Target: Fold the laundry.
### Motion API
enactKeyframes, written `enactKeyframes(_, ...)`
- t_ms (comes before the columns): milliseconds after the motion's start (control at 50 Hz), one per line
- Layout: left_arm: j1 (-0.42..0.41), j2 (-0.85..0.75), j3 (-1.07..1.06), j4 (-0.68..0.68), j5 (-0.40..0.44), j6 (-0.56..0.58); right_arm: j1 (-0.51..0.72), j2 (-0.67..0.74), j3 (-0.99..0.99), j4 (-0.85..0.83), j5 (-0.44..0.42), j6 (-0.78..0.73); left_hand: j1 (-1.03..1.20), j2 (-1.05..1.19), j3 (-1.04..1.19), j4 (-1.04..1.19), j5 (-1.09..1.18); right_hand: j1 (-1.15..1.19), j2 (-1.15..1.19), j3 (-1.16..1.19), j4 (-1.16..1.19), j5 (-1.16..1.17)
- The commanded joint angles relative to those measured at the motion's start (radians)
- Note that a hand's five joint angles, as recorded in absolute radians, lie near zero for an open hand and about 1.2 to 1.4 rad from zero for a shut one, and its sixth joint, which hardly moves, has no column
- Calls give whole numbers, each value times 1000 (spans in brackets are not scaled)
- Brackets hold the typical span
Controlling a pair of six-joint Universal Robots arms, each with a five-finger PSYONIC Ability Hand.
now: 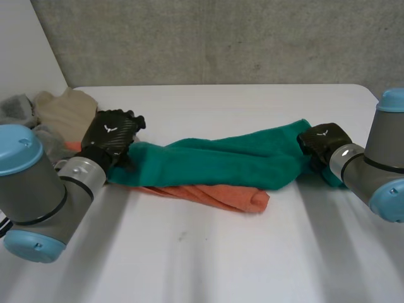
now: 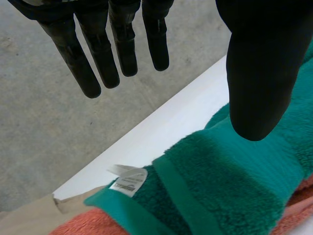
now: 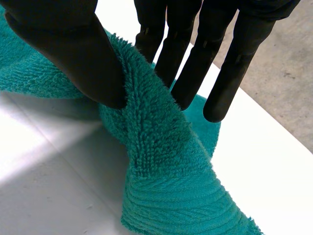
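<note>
- While the green towel (image 1: pixel 221 158) is lying bunched into a long roll across the white table (image 1: pixel 252 252), half on top of an orange towel (image 1: pixel 221 194), the robot looks to be working on the spread-it-flat step, not really folding yet.
- The right hand (image 1: pixel 322 140) is pinching the towel's right end, squeezing the terry between its thumb and straight fingers (image 3: pixel 234 73).
- The left hand (image 1: pixel 112 136) is hovering at the left end near the white label (image 2: pixel 128 180), fingers straight, thumb held wide, gripping nothing.
- Next move, probably: the right hand alone is going to drag the green towel to the right, while the left hand stays off it.
- A beige cloth (image 1: pixel 63 104) and a grey cloth (image 1: pixel 16 107) are waiting just beyond the left hand.
</note>
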Motion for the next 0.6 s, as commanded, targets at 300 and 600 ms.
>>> enactKeyframes(300,35,55,-34,21,23,0,-225,27,-91,-103,193,-89,38,25,23,35,40,284,221,212,203,248)
enactKeyframes(600,77,-117,18,14,20,149,-193,6,-42,-113,147,-36,65,51,50,62,66,-262,-324,-334,-342,-298)
